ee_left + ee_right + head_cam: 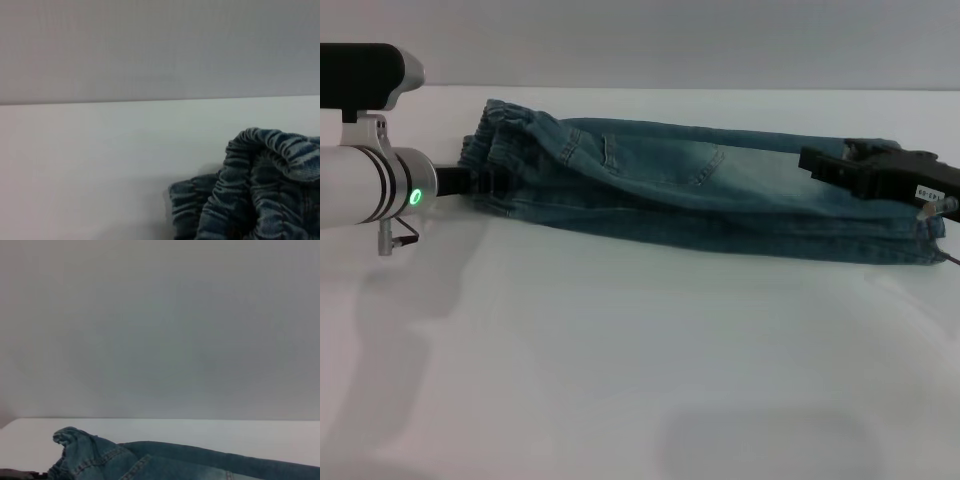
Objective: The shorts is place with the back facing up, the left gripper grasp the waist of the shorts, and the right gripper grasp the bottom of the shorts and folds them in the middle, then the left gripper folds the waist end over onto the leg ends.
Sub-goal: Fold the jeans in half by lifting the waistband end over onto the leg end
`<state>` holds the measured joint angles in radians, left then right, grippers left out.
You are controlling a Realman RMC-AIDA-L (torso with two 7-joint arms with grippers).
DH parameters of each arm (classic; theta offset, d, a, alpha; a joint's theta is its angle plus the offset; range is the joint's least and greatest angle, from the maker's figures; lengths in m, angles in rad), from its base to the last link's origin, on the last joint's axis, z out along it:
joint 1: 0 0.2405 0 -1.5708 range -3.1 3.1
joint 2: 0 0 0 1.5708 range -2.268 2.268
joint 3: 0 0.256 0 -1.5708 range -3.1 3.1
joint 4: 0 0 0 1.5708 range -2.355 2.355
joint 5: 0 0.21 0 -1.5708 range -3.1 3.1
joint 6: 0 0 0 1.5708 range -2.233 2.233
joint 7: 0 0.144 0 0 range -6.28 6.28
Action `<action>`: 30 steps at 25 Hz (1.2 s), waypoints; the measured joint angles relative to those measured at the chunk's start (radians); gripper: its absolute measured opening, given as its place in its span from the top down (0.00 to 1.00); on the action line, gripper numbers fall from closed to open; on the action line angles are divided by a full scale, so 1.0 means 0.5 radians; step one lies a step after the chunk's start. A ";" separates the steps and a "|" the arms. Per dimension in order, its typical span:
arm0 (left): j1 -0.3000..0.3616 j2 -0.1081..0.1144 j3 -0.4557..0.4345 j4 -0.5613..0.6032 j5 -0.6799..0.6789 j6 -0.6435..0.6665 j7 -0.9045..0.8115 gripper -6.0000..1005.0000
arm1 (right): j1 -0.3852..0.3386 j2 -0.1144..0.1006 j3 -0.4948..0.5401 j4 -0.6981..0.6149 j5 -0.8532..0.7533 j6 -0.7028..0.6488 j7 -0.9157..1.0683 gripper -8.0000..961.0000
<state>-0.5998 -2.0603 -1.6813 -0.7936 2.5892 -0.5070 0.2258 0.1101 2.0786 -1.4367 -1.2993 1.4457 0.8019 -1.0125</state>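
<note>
I see the shorts (pixel 700 190) lying on the white table (pixel 620 380). They are folded in half the long way, so they make one long blue strip with one back pocket (pixel 660 160) showing on top. I will use the shorts as my marker for where things are.

The waist of the shorts (pixel 495 150) is the ruffled end on my robot's left side. The left gripper (pixel 470 183) is right at that end, touching the bunched band. Its arm with the green light (pixel 416 197) sits just beside the waist, out past the cloth. From my head camera the black claw looks pressed onto the edge of the waist, but I cannot tell if its fingers are closed on it. My left wrist camera only shows the crinkled band up close (pixel 260 185), not the fingers.

The leg ends (pixel 920 245) are at the other end of the shorts, on the right side. The right gripper (pixel 875 175) hovers above the cloth there, near the hems. It is not pinching the cloth or lying on it.
</note>
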 joint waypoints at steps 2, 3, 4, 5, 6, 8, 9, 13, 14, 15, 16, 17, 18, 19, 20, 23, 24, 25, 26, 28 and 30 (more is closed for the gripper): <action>0.007 -0.003 0.000 -0.011 0.000 0.001 -0.006 0.22 | -0.007 0.000 -0.001 -0.008 0.001 0.009 -0.001 0.32; 0.012 -0.004 0.000 -0.021 0.000 -0.001 -0.011 0.22 | -0.009 0.000 -0.001 -0.008 0.001 0.010 -0.001 0.33; 0.017 -0.005 0.000 -0.032 0.000 -0.005 -0.015 0.25 | -0.009 0.000 -0.003 -0.007 0.002 0.010 -0.001 0.33; 0.024 -0.006 0.000 -0.046 0.000 -0.009 -0.017 0.28 | -0.009 0.000 -0.004 -0.006 0.002 0.010 -0.001 0.33; 0.032 -0.009 0.004 -0.060 0.000 -0.015 -0.018 0.31 | -0.009 0.000 -0.005 -0.004 0.002 0.010 -0.001 0.33; 0.042 -0.011 0.021 -0.081 0.000 -0.029 -0.023 0.37 | -0.007 -0.001 -0.008 -0.001 0.002 0.010 -0.001 0.33; 0.047 -0.012 0.030 -0.092 -0.001 -0.038 -0.026 0.41 | -0.005 -0.001 -0.008 0.000 0.002 0.010 -0.001 0.33; 0.116 -0.012 0.094 -0.219 -0.003 -0.074 -0.064 0.50 | -0.001 -0.002 -0.009 -0.001 0.002 0.011 -0.001 0.33; 0.139 -0.012 0.103 -0.258 -0.003 -0.082 -0.073 0.51 | -0.001 -0.002 -0.011 -0.001 0.002 0.011 -0.001 0.33; 0.147 -0.011 0.104 -0.271 -0.003 -0.086 -0.075 0.52 | 0.000 -0.002 -0.012 0.000 0.002 0.012 -0.001 0.34; 0.154 -0.011 0.104 -0.285 -0.004 -0.094 -0.076 0.54 | 0.001 -0.001 -0.013 0.003 0.002 0.012 -0.001 0.34; 0.161 -0.011 0.104 -0.300 -0.005 -0.101 -0.077 0.56 | 0.001 0.000 -0.013 0.009 0.002 0.013 -0.001 0.34; 0.161 -0.011 0.104 -0.300 -0.005 -0.101 -0.077 0.58 | 0.003 0.000 -0.013 0.017 0.002 0.013 -0.001 0.34; 0.177 -0.010 0.104 -0.348 -0.006 -0.136 -0.079 0.59 | 0.004 0.000 -0.014 0.027 0.002 0.012 -0.001 0.34; 0.177 -0.010 0.104 -0.348 -0.006 -0.136 -0.079 0.61 | 0.006 0.000 -0.014 0.035 0.002 0.012 0.000 0.34; 0.212 -0.010 0.104 -0.446 -0.006 -0.199 -0.094 0.67 | 0.009 -0.001 -0.014 0.045 0.002 0.012 0.000 0.34; 0.224 -0.010 0.104 -0.476 -0.006 -0.218 -0.099 0.68 | 0.009 -0.001 -0.014 0.045 0.002 0.013 0.000 0.34; 0.234 -0.009 0.105 -0.502 -0.006 -0.233 -0.101 0.70 | 0.010 -0.002 -0.018 0.046 0.002 0.014 0.000 0.34; 0.261 -0.009 0.111 -0.566 -0.006 -0.262 -0.104 0.72 | 0.011 -0.002 -0.023 0.046 0.002 0.014 0.000 0.34; 0.291 -0.009 0.124 -0.623 -0.006 -0.285 -0.115 0.75 | 0.016 -0.002 -0.037 0.045 0.002 0.014 0.000 0.35; 0.296 -0.009 0.126 -0.637 -0.006 -0.297 -0.120 0.78 | 0.022 -0.003 -0.045 0.045 0.002 0.014 0.000 0.35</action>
<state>-0.4517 -2.0647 -1.6181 -1.1123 2.5862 -0.6554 0.1656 0.1213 2.0769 -1.4592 -1.2766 1.4466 0.8088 -1.0126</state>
